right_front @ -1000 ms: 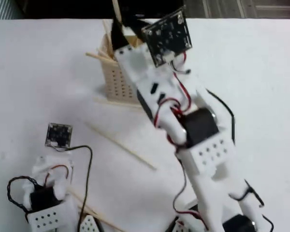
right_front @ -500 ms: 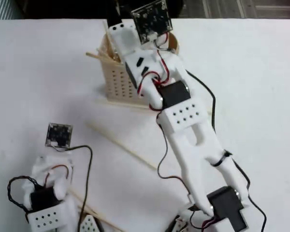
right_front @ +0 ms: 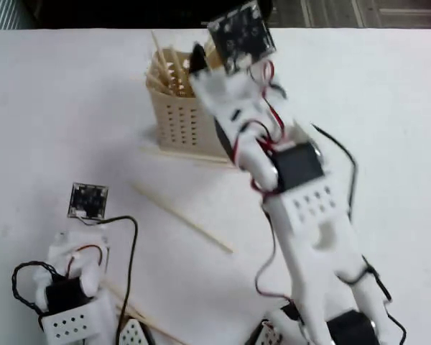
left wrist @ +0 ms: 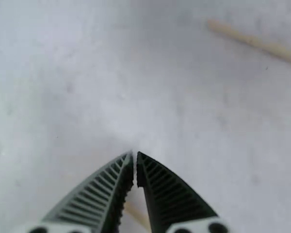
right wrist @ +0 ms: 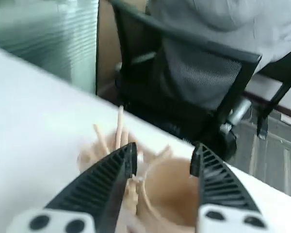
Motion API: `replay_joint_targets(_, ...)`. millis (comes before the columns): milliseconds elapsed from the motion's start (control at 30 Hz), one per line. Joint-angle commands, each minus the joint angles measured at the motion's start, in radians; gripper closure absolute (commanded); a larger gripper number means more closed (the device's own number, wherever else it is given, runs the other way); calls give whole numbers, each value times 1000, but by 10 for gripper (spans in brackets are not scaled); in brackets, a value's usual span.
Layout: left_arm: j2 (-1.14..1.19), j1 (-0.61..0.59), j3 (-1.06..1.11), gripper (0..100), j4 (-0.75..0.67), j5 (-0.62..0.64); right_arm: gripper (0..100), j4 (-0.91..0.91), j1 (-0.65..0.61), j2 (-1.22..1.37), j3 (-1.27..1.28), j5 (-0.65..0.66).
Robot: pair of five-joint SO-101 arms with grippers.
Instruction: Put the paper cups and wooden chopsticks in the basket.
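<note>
While my right hand [right wrist: 162, 154] hangs open, empty, above the basket [right_front: 178, 126], descent could snag upright chopsticks [right_front: 163, 68], tipping it.

From high up we are looking down over the table [right_front: 388, 93]; our left wrist camera is facing it closely, our right is sharing the basket [right_front: 181, 126] with the high view.
</note>
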Motion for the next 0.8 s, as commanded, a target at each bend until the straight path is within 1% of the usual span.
replay_joint_targets(0, -7, -2, -5, 964, 8, 11, 820, 280, 18, -116, -31, 98)
replay_joint_targets(133, -7, -2, -5, 964, 8, 11, 819, 492, 85, -159, -31, 115)
replay_joint_targets(233, -7, -2, -5, 964, 8, 11, 819, 601, 163, -160, -29, 137)
replay_joint_targets(300, -7, -2, -5, 964, 8, 11, 820, 653, 217, -160, -12, 218)
replay_joint_targets(400, -7, -2, -5, 964, 8, 11, 821, 685, 266, -162, 101, 382)
replay_joint_targets(500, -7, -2, -5, 964, 8, 11, 821, 676, 306, -160, 255, 537)
replay_joint_targets(567, -7, -2, -5, 964, 8, 11, 821, 619, 325, -160, 359, 612)
replay_joint_targets(667, -7, -2, -5, 964, 8, 11, 821, 467, 338, -160, 500, 677)
replay_joint_targets(767, -7, -2, -5, 964, 8, 11, 820, 245, 338, -160, 635, 687)
